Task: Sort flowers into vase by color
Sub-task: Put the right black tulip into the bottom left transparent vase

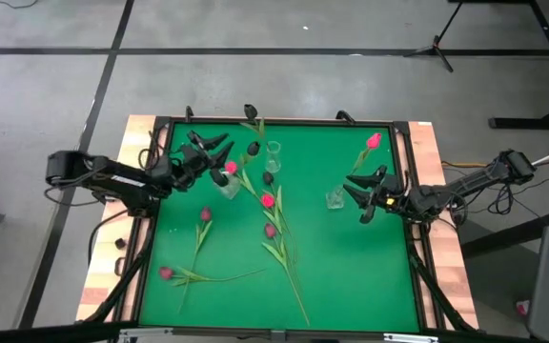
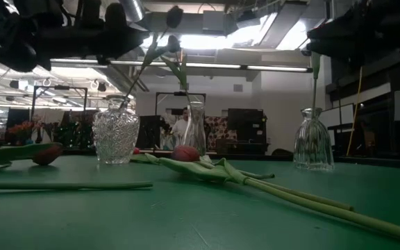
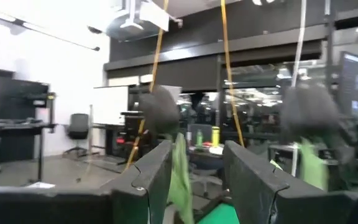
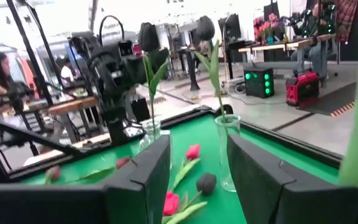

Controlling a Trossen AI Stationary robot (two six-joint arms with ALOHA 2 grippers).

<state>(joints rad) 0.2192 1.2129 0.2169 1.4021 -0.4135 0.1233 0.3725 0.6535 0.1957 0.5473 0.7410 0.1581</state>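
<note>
My left pincer (image 3: 196, 155) stands open above the cut-glass vase (image 2: 115, 132), and the stem of a dark tulip (image 3: 160, 112) rises between its fingers, closer to one finger (image 3: 157, 180) than the other; the tulip's foot looks to be in the vase below me, so I judge it is delivered and I need only pull clear.

That is the risky part. If I back away sideways rather than straight up, the near finger could catch the stem or a leaf, and drag the tulip out or tip the vase. The slim vase (image 2: 195, 128) just beyond my pincer holds another dark tulip (image 2: 174, 43), and a careless swing could knock that too.

My right pincer (image 4: 197, 146) hangs open and empty just beside the third vase (image 1: 336, 198), which holds a pink tulip (image 1: 374, 141); a turn there could topple it.

More pink tulips (image 1: 268, 200) lie on the counter (image 1: 351, 276) between my two pincers; their crossed stems could snag when I lift one.
</note>
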